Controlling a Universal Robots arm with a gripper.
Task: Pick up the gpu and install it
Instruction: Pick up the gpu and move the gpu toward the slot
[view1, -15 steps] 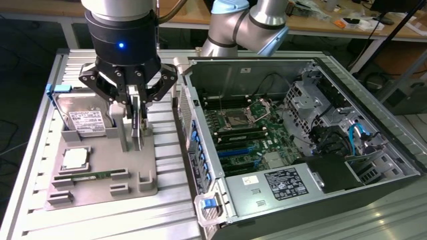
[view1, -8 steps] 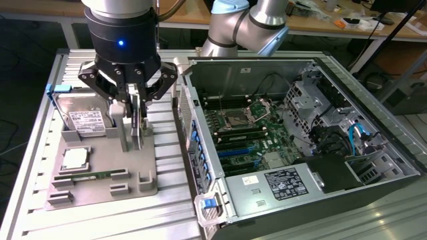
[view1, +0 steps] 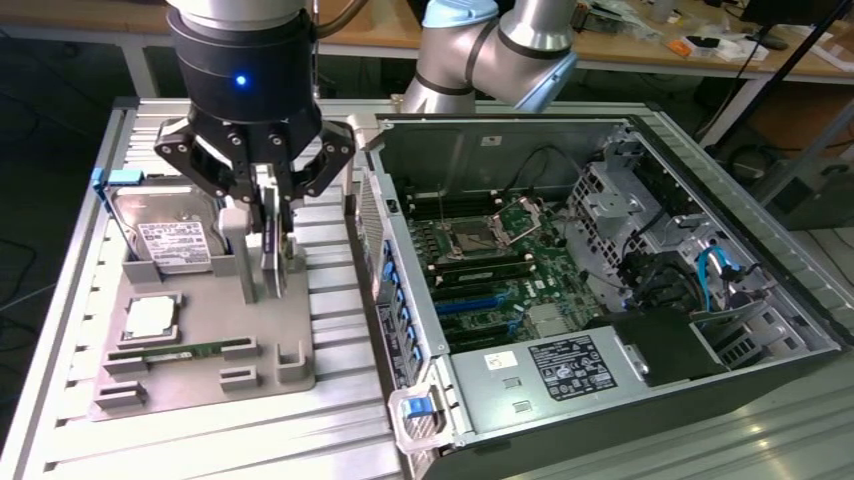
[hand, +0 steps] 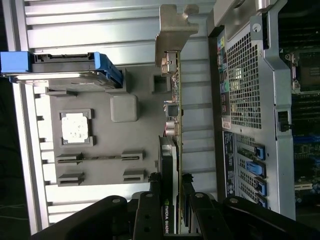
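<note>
Ribbed metal bench (view1: 74, 300), arm (view1: 240, 60) pointing straight down, pincer (view1: 267, 215) clamped on upright gpu (view1: 278, 265)

I log the following:
- gripper (view1: 264, 215), fingers clamped on the gpu (view1: 276, 262); card upright on edge over the gray tray (view1: 274, 345)
- hard drive (view1: 170, 240), leaning in its slot just beside, on the exterior view's left
- processor (view1: 150, 318) and memory stick (view1: 187, 351), on the tray
- open computer case (view1: 497, 128), on the exterior view's right; motherboard (view1: 487, 262) exposed

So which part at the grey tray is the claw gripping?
The thin dark circuit card with silvery bracket; silver hard drive and green memory stick sit untouched.
</note>
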